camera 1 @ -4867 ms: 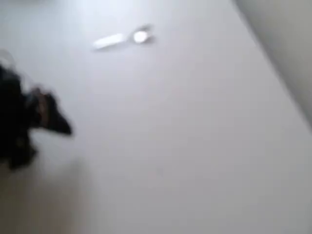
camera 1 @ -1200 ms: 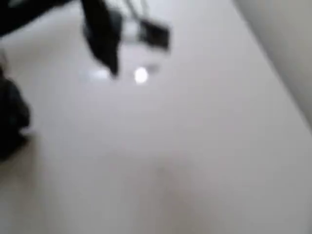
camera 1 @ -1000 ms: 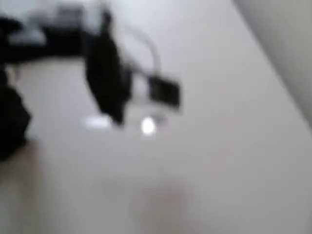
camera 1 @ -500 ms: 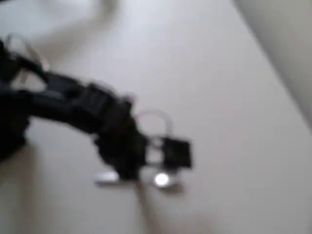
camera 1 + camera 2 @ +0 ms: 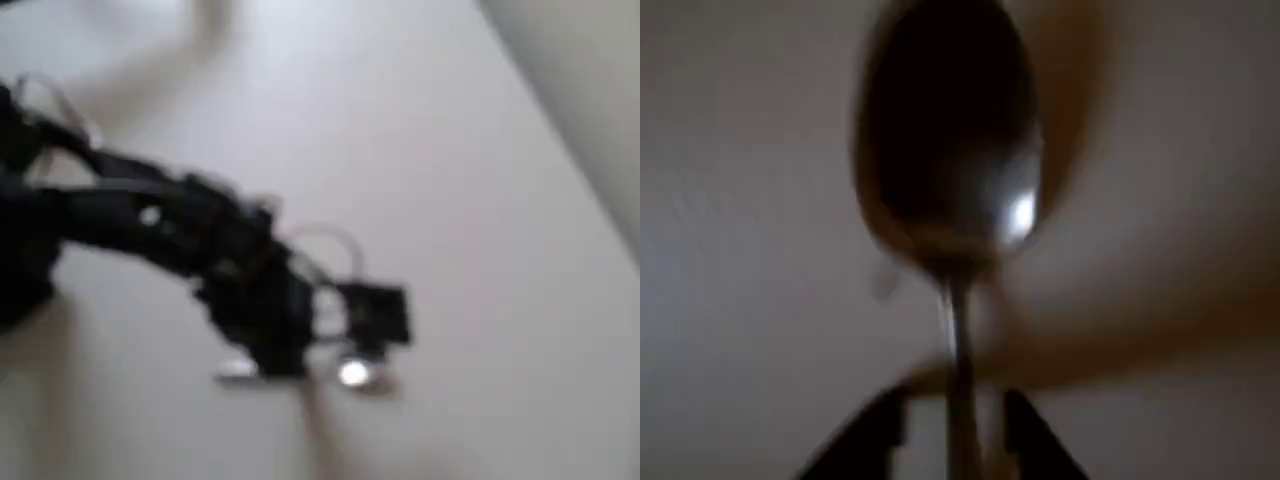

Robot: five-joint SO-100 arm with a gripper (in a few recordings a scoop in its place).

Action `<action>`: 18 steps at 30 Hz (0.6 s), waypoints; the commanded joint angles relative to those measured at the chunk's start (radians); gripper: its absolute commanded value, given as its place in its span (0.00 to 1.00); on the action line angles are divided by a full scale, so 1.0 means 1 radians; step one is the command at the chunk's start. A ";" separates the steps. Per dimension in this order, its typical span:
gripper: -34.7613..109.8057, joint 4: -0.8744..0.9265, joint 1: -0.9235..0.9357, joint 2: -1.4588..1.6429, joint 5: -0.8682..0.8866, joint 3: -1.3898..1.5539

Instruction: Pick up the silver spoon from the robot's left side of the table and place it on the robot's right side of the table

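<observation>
The silver spoon [image 5: 352, 374] lies level just over the white table [image 5: 480, 200] in the lower middle of the overhead view, bowl to the right, handle end [image 5: 236, 372] poking out left of the black arm. My gripper [image 5: 285, 362] is open around its handle. In the wrist view the spoon [image 5: 952, 160] points straight up the picture, its bowl dark with one bright glint, and the handle runs down between the two black fingers [image 5: 868, 440] of my gripper [image 5: 956, 430]. Whether the spoon touches the table I cannot tell.
The black arm [image 5: 130, 220] reaches in from the left edge of the overhead view. The table's edge [image 5: 560, 150] runs diagonally down the upper right, with a pale floor beyond it. Bare white tabletop surrounds the spoon.
The arm came in from the left, closed on the spoon at the top of the overhead view and carried it down the picture. Over the last half second it shifted slightly right.
</observation>
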 commanded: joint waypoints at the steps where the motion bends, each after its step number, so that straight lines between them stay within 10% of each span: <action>1: 0.45 0.206 0.005 0.107 0.020 0.000; 10: 0.51 0.242 -0.055 0.563 0.239 0.000; 15: 0.23 0.215 -0.233 0.971 0.839 0.011; 18: 0.23 0.285 -0.331 1.261 1.324 0.034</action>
